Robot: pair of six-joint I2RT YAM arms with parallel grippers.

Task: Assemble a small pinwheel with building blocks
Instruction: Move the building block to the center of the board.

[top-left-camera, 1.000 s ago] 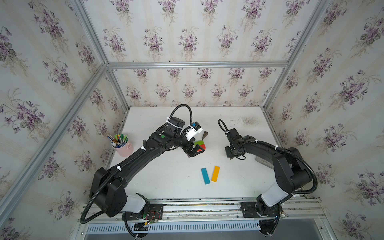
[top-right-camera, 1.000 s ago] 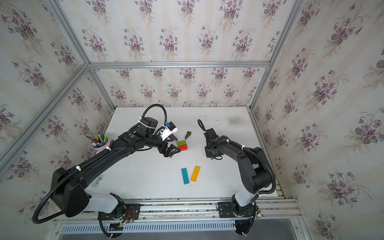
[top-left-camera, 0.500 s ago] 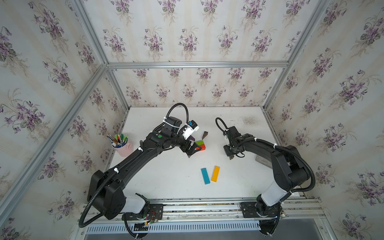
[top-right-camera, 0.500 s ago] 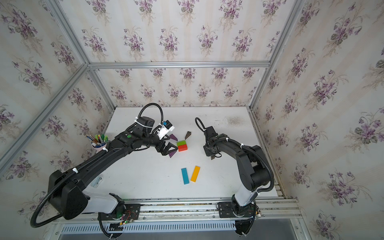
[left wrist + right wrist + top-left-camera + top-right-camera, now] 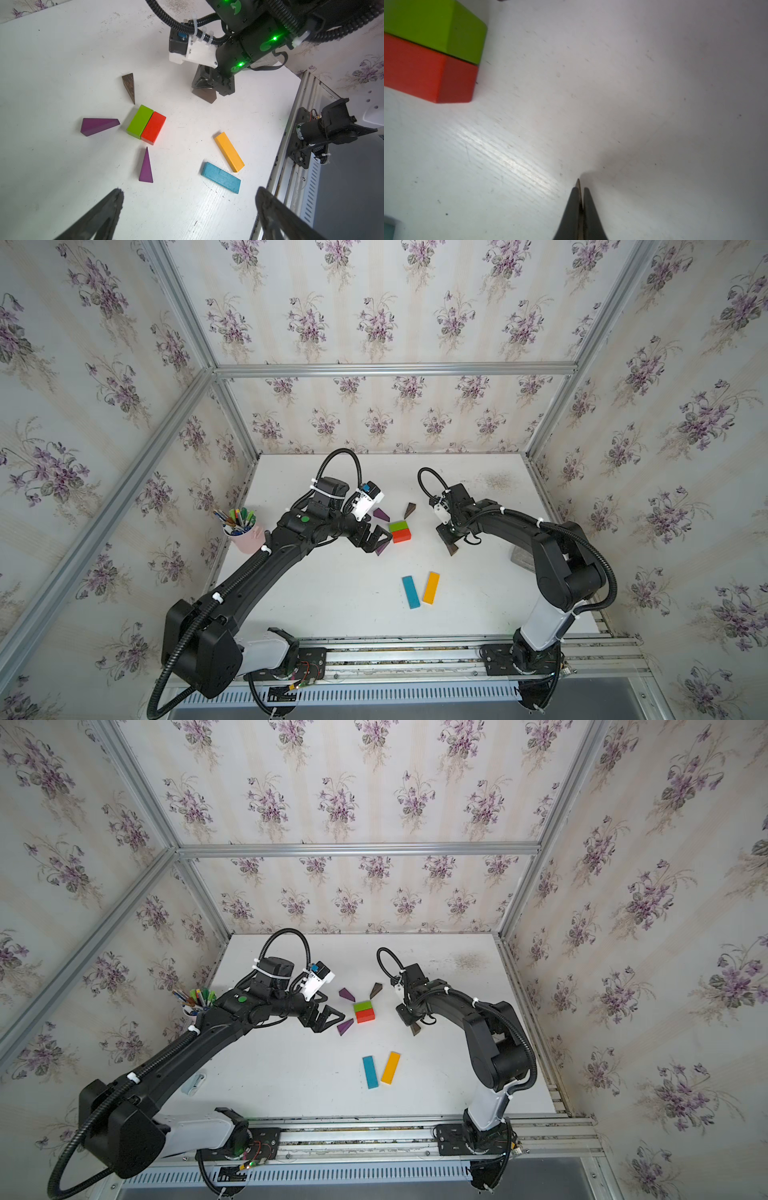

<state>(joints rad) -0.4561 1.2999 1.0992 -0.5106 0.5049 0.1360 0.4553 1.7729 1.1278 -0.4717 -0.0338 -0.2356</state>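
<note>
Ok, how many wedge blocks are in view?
4: far purple wedge and loose brown wedge beyond the hub; near purple wedge by the left gripper; gripped brown wedge in the right gripper.

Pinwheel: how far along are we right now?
Done: green block and red block sit joined, with two purple wedges and one brown wedge pointing at them. In hand: right gripper is shut on the second brown wedge; left gripper is open, empty. Left: place that wedge, then the blue bar and orange bar, lying apart from them.
</note>
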